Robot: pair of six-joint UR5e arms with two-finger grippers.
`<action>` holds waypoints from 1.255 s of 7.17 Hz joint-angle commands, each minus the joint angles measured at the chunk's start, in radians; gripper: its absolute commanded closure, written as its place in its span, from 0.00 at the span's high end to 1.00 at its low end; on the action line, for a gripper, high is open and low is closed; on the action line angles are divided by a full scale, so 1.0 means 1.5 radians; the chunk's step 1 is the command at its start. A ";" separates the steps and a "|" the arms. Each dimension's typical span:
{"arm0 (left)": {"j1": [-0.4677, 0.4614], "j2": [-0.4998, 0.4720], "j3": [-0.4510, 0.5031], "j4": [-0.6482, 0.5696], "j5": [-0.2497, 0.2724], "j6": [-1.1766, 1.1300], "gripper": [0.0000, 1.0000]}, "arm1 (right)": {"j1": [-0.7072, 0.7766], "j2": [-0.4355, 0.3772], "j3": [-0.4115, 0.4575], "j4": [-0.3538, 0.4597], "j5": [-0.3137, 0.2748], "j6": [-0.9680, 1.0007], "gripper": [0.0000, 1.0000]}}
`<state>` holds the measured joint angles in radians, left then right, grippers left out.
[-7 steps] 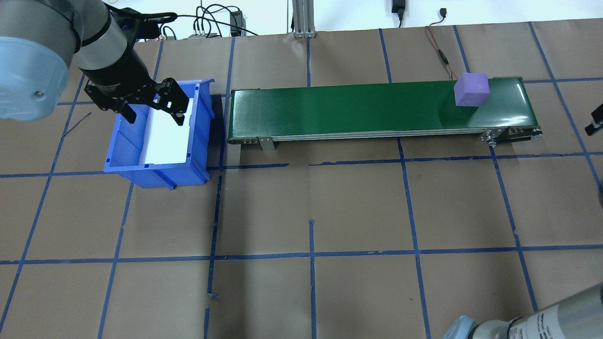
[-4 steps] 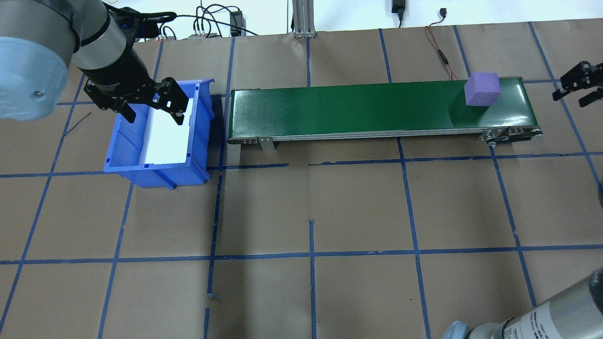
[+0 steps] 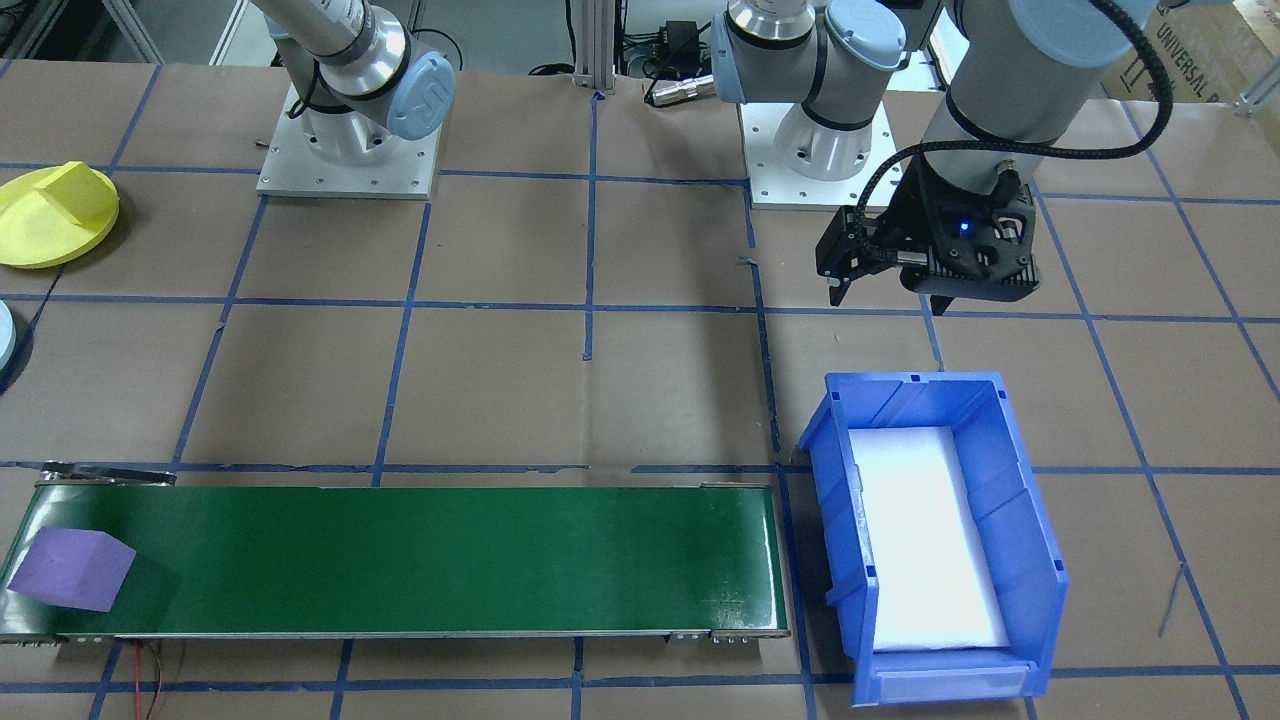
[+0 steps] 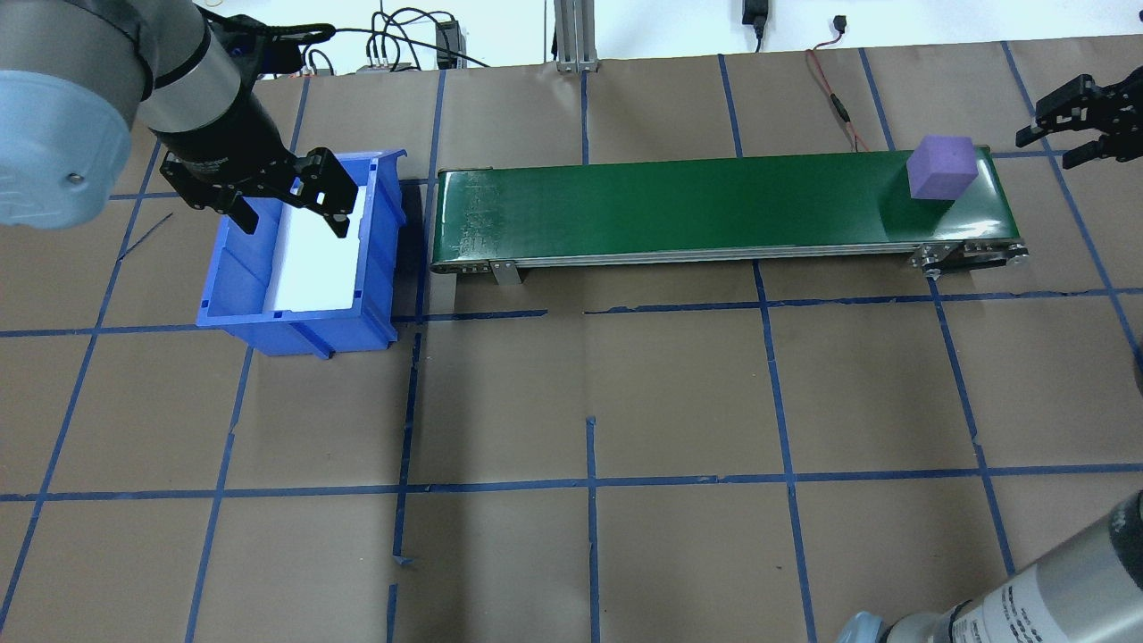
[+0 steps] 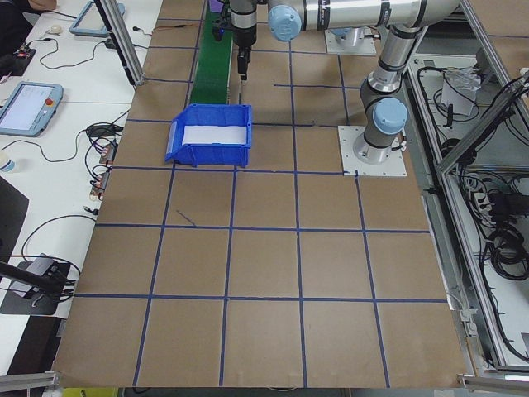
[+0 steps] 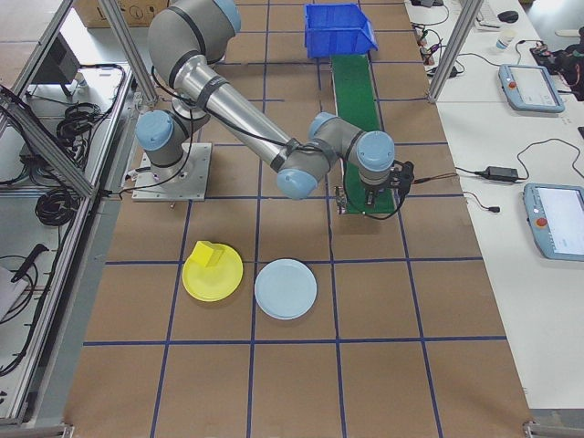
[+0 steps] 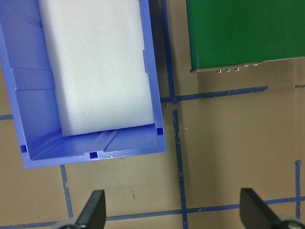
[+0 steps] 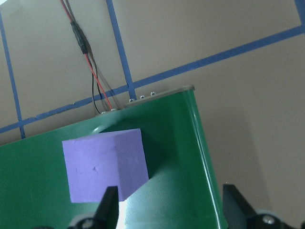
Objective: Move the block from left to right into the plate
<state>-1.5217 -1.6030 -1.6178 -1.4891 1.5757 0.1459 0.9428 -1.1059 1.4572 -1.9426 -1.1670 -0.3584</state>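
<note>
Purple foam block (image 4: 939, 166) sits at the right end of the green belt (image 4: 714, 210). The right gripper (image 4: 1076, 121), jaws spread and empty, should drop straight over it before squeezing. The left gripper (image 4: 290, 196) hangs spread, empty.

Both arms are sporting silver tube links with pale blue joint caps, and each is sitting on a square metal base plate (image 3: 348, 150) dotted with screws. The left gripper (image 3: 885, 290) is looking all black, with a small blue light glowing on its housing and a braided black cable (image 3: 1150, 90) looping down to it.
</note>
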 commanded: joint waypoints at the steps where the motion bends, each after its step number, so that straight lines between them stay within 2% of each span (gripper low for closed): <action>1: 0.000 0.000 0.001 0.001 0.001 0.000 1.00 | 0.001 0.025 0.000 -0.028 0.011 0.002 1.00; 6: -0.001 0.000 -0.001 0.000 0.001 0.000 1.00 | 0.012 0.050 -0.007 -0.029 0.013 0.020 1.00; 8: -0.002 0.000 -0.001 0.001 0.001 0.001 1.00 | 0.018 0.059 -0.007 -0.055 0.014 0.029 1.00; 9: -0.001 0.000 -0.001 0.000 0.001 0.001 1.00 | 0.018 0.074 -0.003 -0.087 0.012 0.023 0.62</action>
<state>-1.5243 -1.6030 -1.6198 -1.4889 1.5766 0.1471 0.9671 -1.0150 1.4479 -2.0295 -1.1468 -0.3208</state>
